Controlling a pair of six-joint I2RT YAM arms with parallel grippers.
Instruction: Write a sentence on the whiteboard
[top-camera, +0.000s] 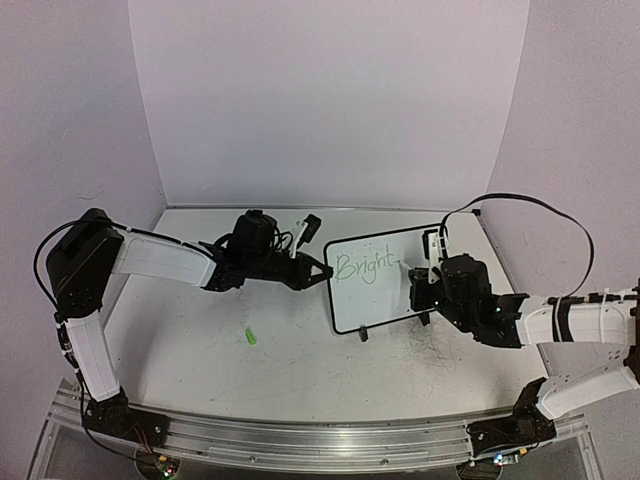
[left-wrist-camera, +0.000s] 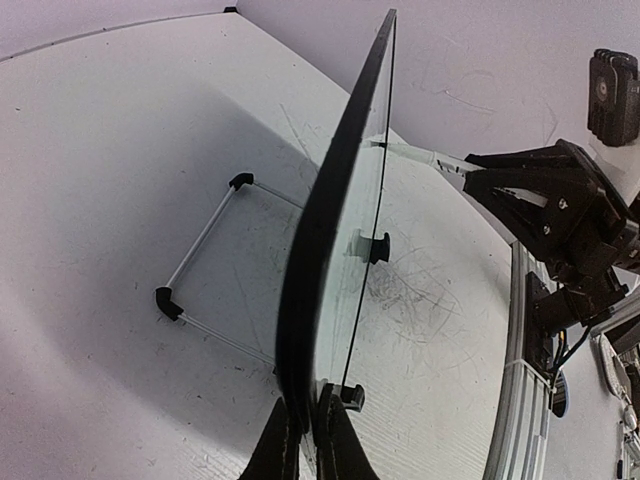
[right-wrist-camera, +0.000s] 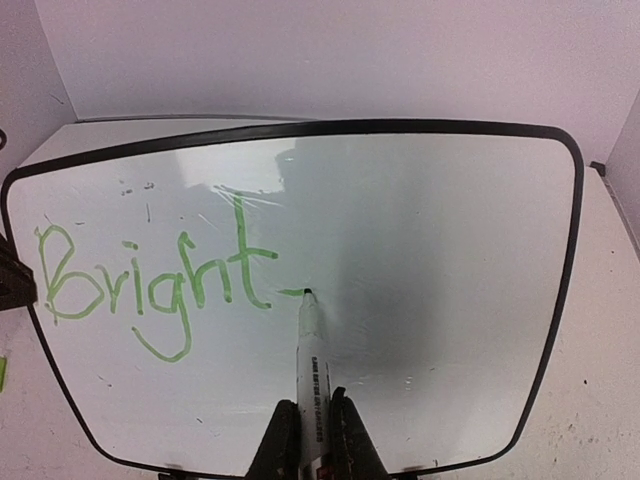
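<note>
The whiteboard (top-camera: 378, 277) stands tilted on its little black feet at mid table. Green writing (top-camera: 362, 268) on it reads "Bright", followed by a short dash. My left gripper (top-camera: 322, 270) is shut on the board's left edge; in the left wrist view the board (left-wrist-camera: 330, 210) shows edge-on between the fingers (left-wrist-camera: 312, 440). My right gripper (right-wrist-camera: 311, 430) is shut on a white marker (right-wrist-camera: 310, 355). The marker's tip touches the board (right-wrist-camera: 420, 230) at the end of the green dash, right of the writing (right-wrist-camera: 150, 275).
A small green cap (top-camera: 250, 336) lies on the tabletop left of the board. Grey scribble marks (top-camera: 435, 352) scuff the table in front of the board. The board's wire stand (left-wrist-camera: 205, 265) rests behind it. A metal rail (top-camera: 300, 435) runs along the near edge.
</note>
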